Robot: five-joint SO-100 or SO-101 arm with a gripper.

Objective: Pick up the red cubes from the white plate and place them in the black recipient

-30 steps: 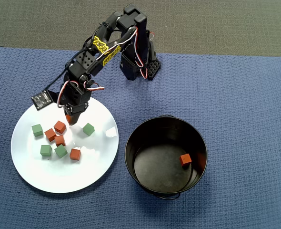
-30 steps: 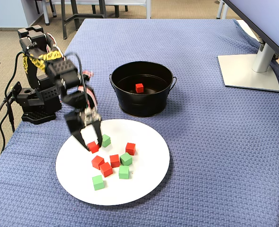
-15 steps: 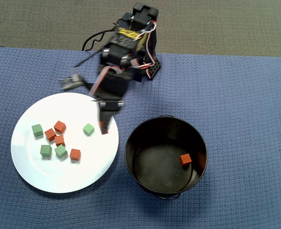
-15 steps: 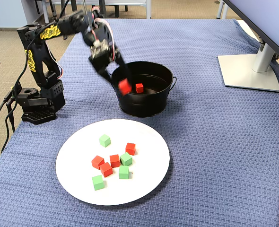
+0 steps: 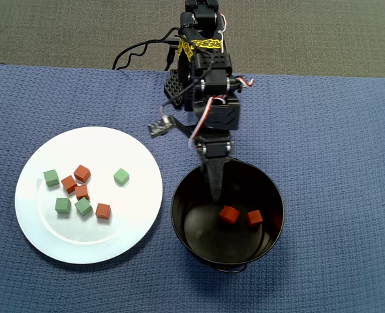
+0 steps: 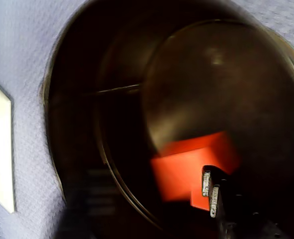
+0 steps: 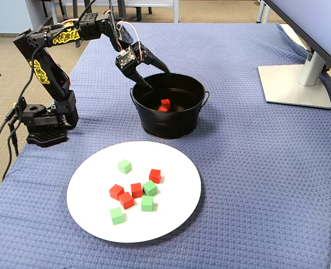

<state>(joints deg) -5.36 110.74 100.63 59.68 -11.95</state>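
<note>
The gripper [image 7: 154,75] hangs over the black recipient [image 5: 179,215] at lower centre, jaws spread and empty. Two red cubes [image 5: 229,214] lie inside; four remain on the white plate [image 5: 134,228], lower left — among green cubes [image 5: 121,176].

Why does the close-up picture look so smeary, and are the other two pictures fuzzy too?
Wrist view: motion blur smears the red cube and the black pot. Overhead view: sharp, with soft glare on the white plate. Fixed view: clear, evenly lit.
</note>
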